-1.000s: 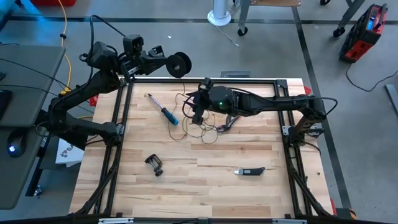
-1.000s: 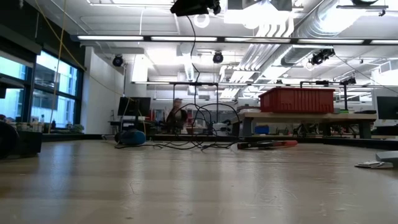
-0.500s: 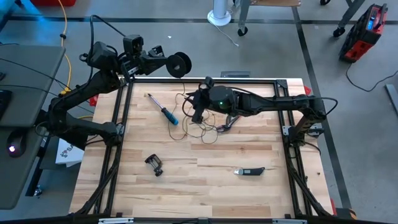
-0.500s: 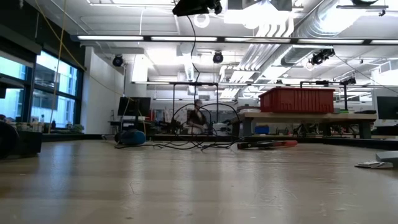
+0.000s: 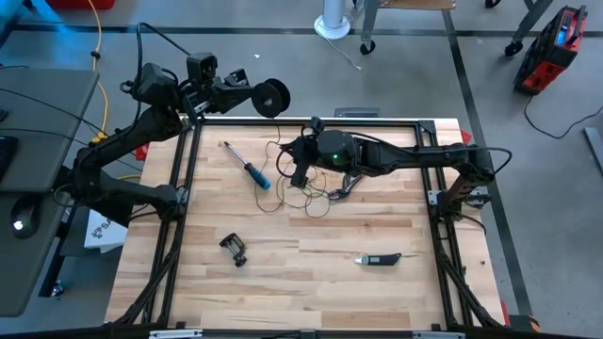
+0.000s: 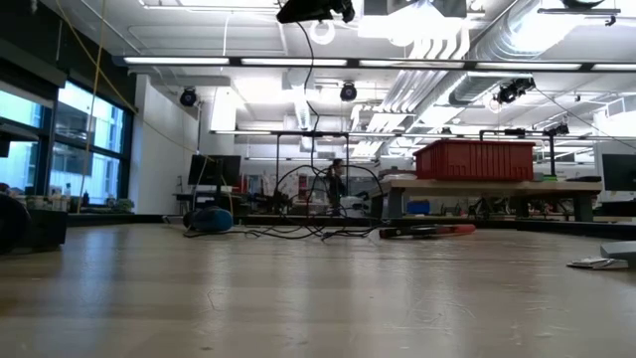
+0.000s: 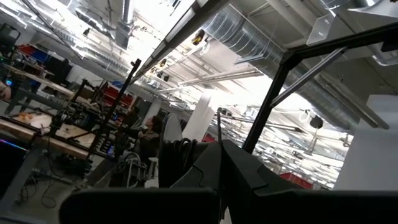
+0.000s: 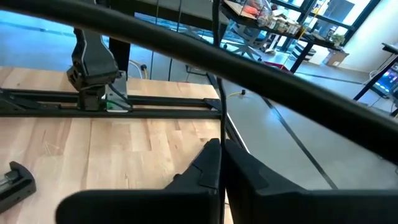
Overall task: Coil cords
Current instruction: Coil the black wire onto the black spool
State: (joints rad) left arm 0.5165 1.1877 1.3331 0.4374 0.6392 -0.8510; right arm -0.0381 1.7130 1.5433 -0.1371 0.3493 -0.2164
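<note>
My right gripper (image 5: 300, 178) hangs high over the far middle of the table (image 5: 311, 282), its fingers (image 8: 249, 171) pressed together on a hair-thin strand of the cord (image 5: 303, 195), which the right wrist view shows running straight up from between them. Directly beneath and around that claw, the rest of the cord sprawls in loose loops on the wood. Just to one side of it, toward my left arm, lies a blue-handled screwdriver (image 5: 252, 171); on the other side, red pliers (image 5: 343, 189) rest against the tangle. Nearer the front edge, well apart from the claw, sit a small black clamp (image 5: 234, 249) and a dark folding tool (image 5: 379, 259). Beyond the table's far-left corner, my left gripper (image 5: 247, 91), clamped shut, holds the round black reel (image 5: 271, 97) aloft. I judge the strand freshly pinched. Next I must lift it clear of the pliers and feed it toward the reel without snagging the loops.
</note>
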